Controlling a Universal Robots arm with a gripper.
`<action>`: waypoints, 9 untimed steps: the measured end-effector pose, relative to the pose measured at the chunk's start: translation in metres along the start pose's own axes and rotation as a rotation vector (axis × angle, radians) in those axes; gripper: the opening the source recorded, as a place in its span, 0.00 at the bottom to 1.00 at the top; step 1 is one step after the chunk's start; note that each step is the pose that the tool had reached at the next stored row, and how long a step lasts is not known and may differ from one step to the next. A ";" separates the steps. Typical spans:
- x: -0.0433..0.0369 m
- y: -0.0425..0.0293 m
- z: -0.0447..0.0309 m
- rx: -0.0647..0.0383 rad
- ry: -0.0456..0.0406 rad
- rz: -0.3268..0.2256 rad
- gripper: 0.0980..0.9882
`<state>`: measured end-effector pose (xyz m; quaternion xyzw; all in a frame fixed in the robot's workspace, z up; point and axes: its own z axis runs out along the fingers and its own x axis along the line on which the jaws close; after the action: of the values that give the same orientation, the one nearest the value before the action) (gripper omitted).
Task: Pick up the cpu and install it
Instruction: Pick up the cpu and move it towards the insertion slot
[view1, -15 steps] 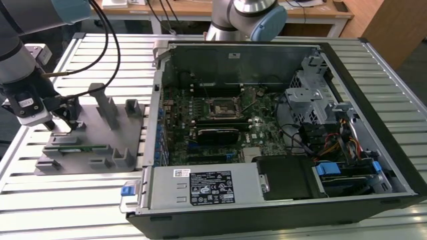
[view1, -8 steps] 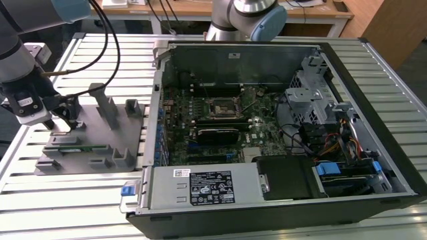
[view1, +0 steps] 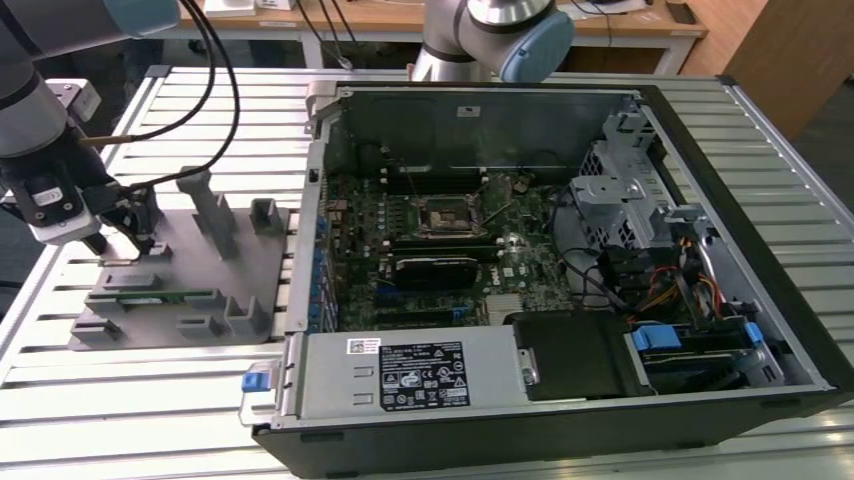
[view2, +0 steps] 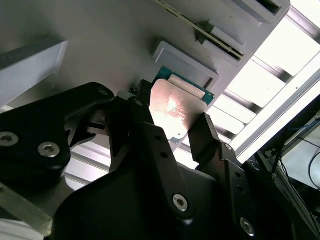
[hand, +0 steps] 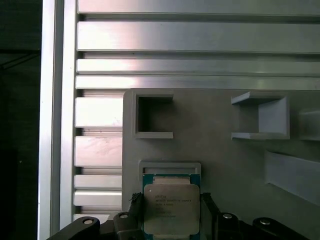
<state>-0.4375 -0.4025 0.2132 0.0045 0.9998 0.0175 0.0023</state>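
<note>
Pincer: the pincer hangs low over the grey holder plate, its two black fingers drawn in just to the cpu's width and pressed against two opposite edges.
Cpu: the cpu lies flat, silver top up with a thin green edge, in its raised nest on the holder plate, near the plate's edge.
First wrist view: looks straight down on the cpu. It shows two open-sided pockets further in on the plate and the ribbed metal worktop past the plate's edge.
Second wrist view: looks slantwise from beneath the black pincer body. The cpu's bright top shows between the fingers, with the nest's rim touching one side of it.
Exterior view: the cpu shows between the pincer's fingertips.
On the plate: tall grey posts stand just beside the pincer, and a green memory stick lies in a slot.
Beside the plate: an open computer case sits on the worktop at the exterior view's right of the plate, with the black socket frame on its board.
Cables: black cables hang over the plate's far end.
</note>
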 end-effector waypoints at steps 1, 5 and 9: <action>0.0000 0.0000 -0.0002 0.000 0.0000 0.000 0.50; 0.0000 0.0002 -0.0010 0.000 0.0000 0.000 0.50; 0.0000 0.0004 -0.0019 0.000 0.0002 0.000 0.50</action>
<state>-0.4375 -0.4022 0.2151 0.0045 0.9998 0.0174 0.0022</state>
